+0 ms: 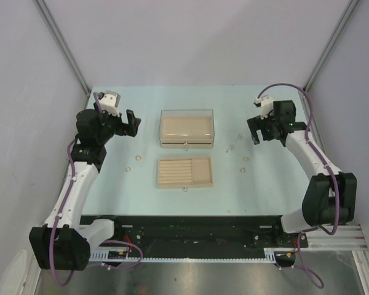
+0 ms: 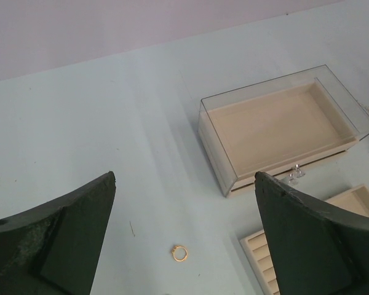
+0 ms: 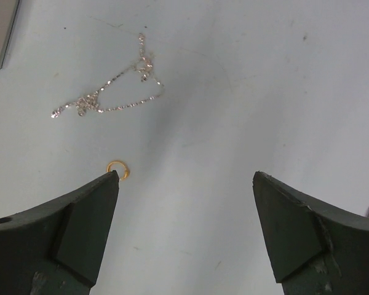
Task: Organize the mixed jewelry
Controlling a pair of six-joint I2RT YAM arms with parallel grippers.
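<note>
From above, the pale blue bench (image 1: 111,184) carries a beige box with a clear lid (image 1: 186,128) and, just in front of it, a beige slotted tray (image 1: 184,172). The mixed jewelry lies loose on both sides of the tray. One pair of small gold-coloured rings (image 1: 137,156) is on the left, and another pair (image 1: 245,160) is on the right, near a thin silvery chain (image 1: 234,145). The left claw (image 1: 130,123) hangs beside the box, and the right claw (image 1: 258,131) is above the chain area.

In the left wrist view, the left claw (image 2: 184,179) is wide open and holds nothing. One gold ring (image 2: 179,252) lies flat below it, a little towards the tray.

In the right wrist view, the right claw (image 3: 186,178) is also spread and empty. A gold ring (image 3: 117,169) lies just beside its left finger, and the chain (image 3: 107,92) is tangled further away.

The step in hand seems to be the pick of this ring by the right claw. To do it well, I think the claw should first shift sideways so the ring sits between both fingers. Then it can go straight down until the tips almost touch the bench, and close slowly. The ring is thin and flat, so it can easily slip or jump away.
</note>
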